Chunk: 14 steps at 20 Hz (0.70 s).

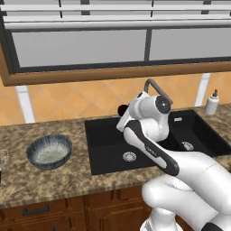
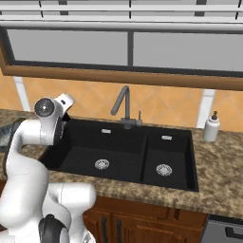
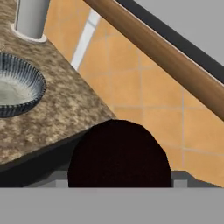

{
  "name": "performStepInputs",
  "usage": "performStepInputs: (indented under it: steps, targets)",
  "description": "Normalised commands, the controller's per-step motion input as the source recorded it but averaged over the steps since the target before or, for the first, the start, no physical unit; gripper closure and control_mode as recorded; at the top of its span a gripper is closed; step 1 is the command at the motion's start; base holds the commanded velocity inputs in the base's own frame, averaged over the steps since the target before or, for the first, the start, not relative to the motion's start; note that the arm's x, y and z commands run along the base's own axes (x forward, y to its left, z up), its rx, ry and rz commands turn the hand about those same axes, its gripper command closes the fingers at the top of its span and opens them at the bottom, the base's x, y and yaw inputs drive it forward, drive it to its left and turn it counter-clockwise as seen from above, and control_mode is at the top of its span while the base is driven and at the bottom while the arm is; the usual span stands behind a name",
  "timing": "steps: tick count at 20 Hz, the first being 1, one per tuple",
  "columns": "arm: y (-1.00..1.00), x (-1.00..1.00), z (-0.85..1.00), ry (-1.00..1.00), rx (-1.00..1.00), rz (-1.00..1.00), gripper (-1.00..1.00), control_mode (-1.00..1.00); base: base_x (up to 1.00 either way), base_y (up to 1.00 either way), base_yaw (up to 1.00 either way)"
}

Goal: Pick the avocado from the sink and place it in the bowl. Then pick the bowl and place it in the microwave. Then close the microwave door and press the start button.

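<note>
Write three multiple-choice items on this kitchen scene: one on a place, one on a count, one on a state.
1. Where is the bowl?
A. In the sink
B. On the counter beside the sink
C. On the window ledge

2. How many round steel drains does the sink have?
A. One
B. Two
C. Three

3. What is the state of the avocado?
A. Lying in the bowl
B. Resting on a drain
C. Gripped in the hand, above the basin

Answers:
1 B: the bowl stands on the counter, clear of the sink.
2 B: the right base view shows one drain in each of the two basins.
3 C: the avocado sits dark and close in the hand view, and the hand carries it above the basin floor.
</note>
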Motion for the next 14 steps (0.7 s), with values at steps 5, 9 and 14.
performStepInputs:
  steps: [5,9,14]
  targets:
    - [0.44,-0.07,0.25,0.31,0.0,0.0,1.0,-1.0,0.0,0.0,0.0]
    - [0.67,0.0,-0.11,0.34,0.0,0.0,1.0,-1.0,0.0,0.0,0.0]
    - [0.84,0.0,-0.36,0.21,0.0,0.0,1.0,-1.0,0.0,0.0,0.0]
